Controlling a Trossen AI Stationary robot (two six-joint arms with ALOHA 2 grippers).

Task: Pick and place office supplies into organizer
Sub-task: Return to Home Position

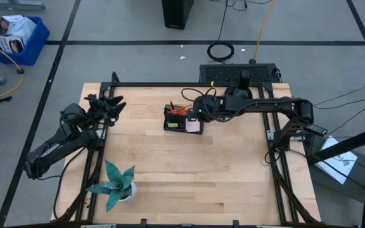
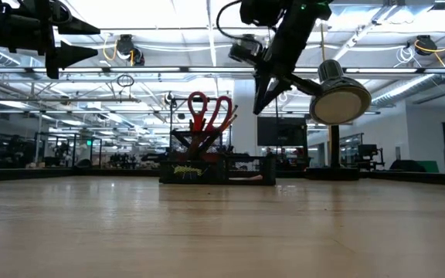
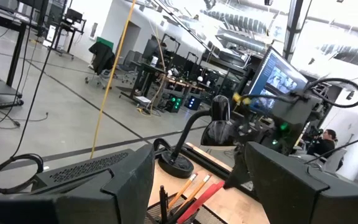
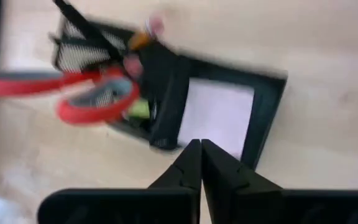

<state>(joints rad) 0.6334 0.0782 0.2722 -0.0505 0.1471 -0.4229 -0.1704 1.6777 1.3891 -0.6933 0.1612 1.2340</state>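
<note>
Right wrist view, right gripper pinched closed above black mesh organizer, pink sticky-note pad in its flat compartment, red-handled scissors in the taller section, left gripper spread wide, well apart.

Black organizer near the table's far edge holds red-handled scissors (handles up) and a flat pink sticky pad.

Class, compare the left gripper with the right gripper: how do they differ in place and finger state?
The left gripper hangs at the table's left edge, far from the organizer; the right gripper hangs over the organizer. The left gripper's fingers are spread; the right gripper's fingers are pressed together. Both are raised and hold nothing.
</note>
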